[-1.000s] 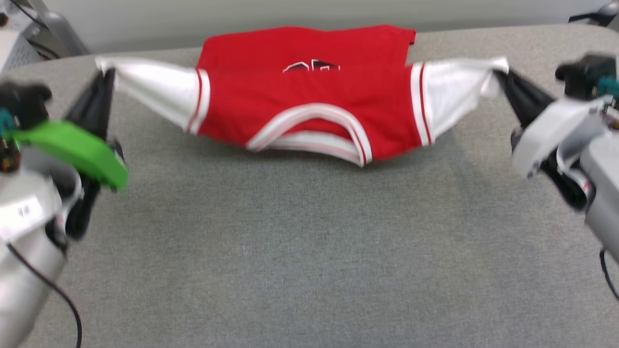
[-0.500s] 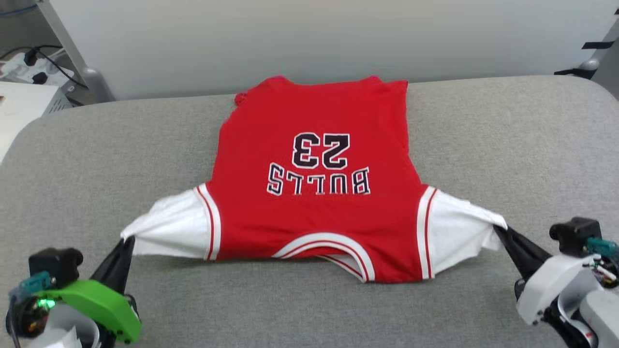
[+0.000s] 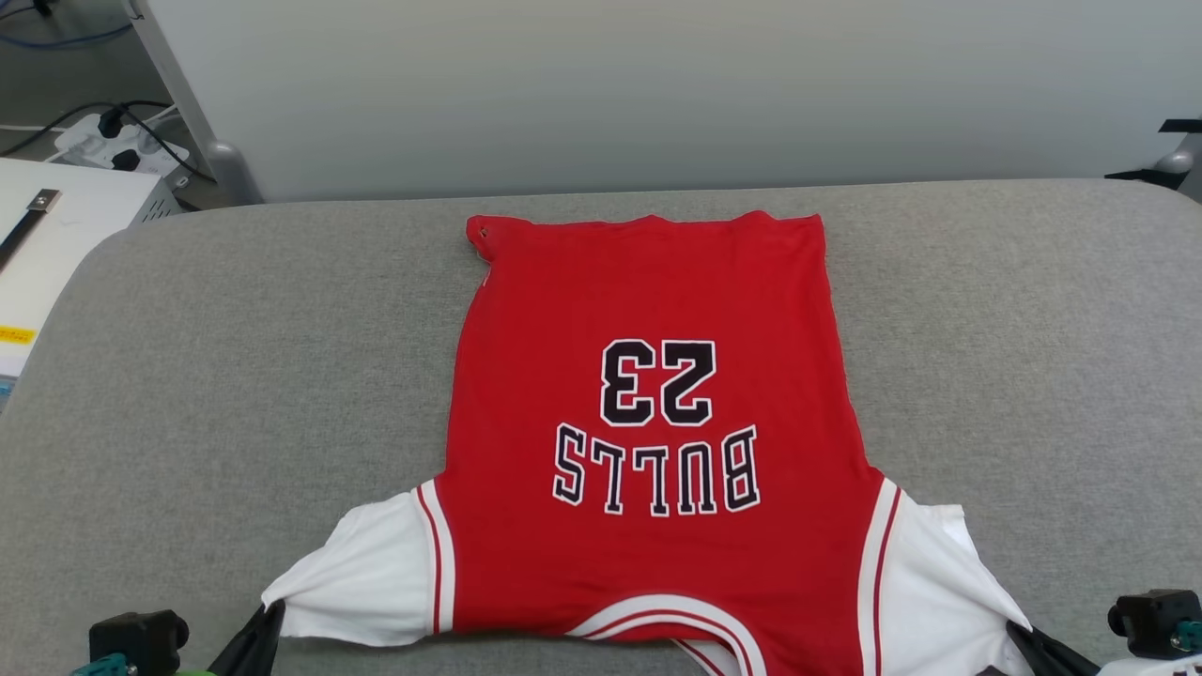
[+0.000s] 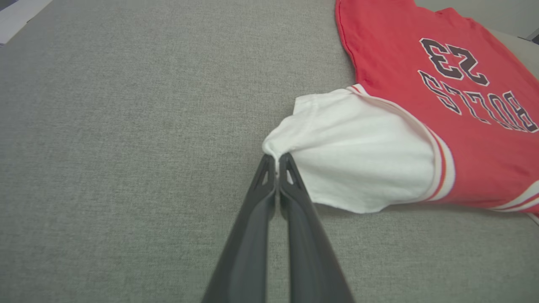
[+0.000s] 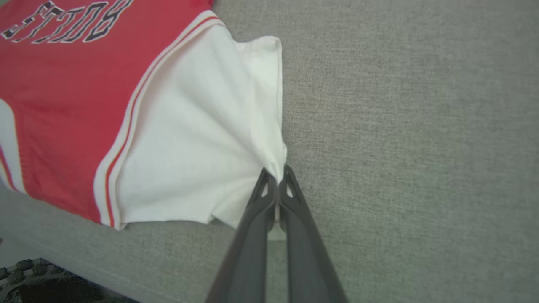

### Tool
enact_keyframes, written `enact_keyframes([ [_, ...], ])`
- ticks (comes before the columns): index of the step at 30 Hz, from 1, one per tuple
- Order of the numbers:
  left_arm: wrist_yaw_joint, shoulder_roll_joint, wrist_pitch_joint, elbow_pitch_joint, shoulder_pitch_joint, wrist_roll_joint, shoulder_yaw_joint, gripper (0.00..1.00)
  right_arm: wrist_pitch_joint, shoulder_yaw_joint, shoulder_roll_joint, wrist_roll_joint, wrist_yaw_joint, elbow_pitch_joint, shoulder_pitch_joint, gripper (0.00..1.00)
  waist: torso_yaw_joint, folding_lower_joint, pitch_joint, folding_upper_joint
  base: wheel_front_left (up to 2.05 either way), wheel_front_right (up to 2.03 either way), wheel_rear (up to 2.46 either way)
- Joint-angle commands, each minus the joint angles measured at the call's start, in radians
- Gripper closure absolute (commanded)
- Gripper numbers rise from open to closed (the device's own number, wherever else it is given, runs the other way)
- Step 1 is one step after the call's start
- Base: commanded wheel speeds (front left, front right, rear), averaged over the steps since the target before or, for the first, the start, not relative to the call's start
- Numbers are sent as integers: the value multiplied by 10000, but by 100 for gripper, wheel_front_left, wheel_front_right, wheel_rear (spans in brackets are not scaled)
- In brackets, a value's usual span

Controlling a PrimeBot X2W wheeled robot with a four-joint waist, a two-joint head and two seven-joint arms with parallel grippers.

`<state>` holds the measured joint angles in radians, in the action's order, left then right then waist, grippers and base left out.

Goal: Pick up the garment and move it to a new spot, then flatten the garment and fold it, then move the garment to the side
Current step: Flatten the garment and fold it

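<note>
The garment (image 3: 648, 282) lies print-up at desk (image 3: 235, 357) centre, hem toward 12 o'clock. The left claw (image 4: 276, 159) is clamped on it at 8 o'clock, the right claw (image 5: 277, 172) at 4 o'clock (probably an opposed pull, keeping the fabric flat).

Grey padded table (image 3: 235, 357) before a pale wall (image 3: 601, 94), power strip (image 3: 122, 145) behind.

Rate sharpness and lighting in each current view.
Head view: sharp, evenly lit, print on the garment crisp, faint shadow under its near edge. Left wrist view: left gripper blurred toward the lens, sleeve sharp. Right wrist view: softer overall, right gripper blurred likewise.
</note>
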<state>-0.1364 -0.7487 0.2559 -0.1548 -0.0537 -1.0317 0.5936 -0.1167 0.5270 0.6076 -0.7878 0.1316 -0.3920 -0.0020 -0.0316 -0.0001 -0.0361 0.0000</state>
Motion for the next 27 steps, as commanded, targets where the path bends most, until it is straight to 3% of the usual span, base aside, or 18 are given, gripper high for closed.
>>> enact_keyframes([
  [1, -54, 100, 58, -60, -100, 61, 21, 100, 147, -226, 95, -21, -9, 100, 203, 100, 46, 1, -35, 0, 0, 0, 0],
  [3, -32, 220, 58, -108, -40, 128, 78, 100, 346, -481, 80, 93, -9, 267, 352, 100, 67, 1, -80, 0, 0, 0, 0],
  [4, -16, 279, 58, -127, 25, 182, 93, 100, 419, -659, 55, 196, -9, 360, 378, 95, 77, 1, -112, 0, 0, 0, 0],
  [5, 1, 322, 58, -140, 84, 230, 107, 100, 475, -799, 28, 282, -9, 436, 385, 76, 87, 1, -137, 0, 0, 0, 0],
  [7, 39, 386, 58, -157, 232, 381, 158, 100, 551, -1120, -24, 544, -9, 662, 359, 18, 112, 1, -191, 0, 0, 0, 0],
  [8, 46, 425, 58, -157, 317, 466, 172, 100, 545, -1371, -58, 696, -9, 792, 324, 0, 130, 1, -222, 0, 0, 0, 0],
  [19, -81, 812, 58, 464, 1252, 1398, 263, 100, 1197, -3732, 187, 2140, -9, 3019, -1176, 0, 510, 1, -1094, 0, 0, 0, 0],
  [23, -254, 960, 58, 1092, 1823, 1918, 95, 100, 2324, -4275, 492, 2251, -9, 3877, -3031, 0, 881, 1, -1941, 0, 0, 0, 0],
  [27, -350, 1160, 58, 1589, 2236, 2376, -110, 100, 3608, -3925, 772, 2299, -9, 3669, -5079, 0, 1193, 1, -2709, 0, 0, 0, 0],
])
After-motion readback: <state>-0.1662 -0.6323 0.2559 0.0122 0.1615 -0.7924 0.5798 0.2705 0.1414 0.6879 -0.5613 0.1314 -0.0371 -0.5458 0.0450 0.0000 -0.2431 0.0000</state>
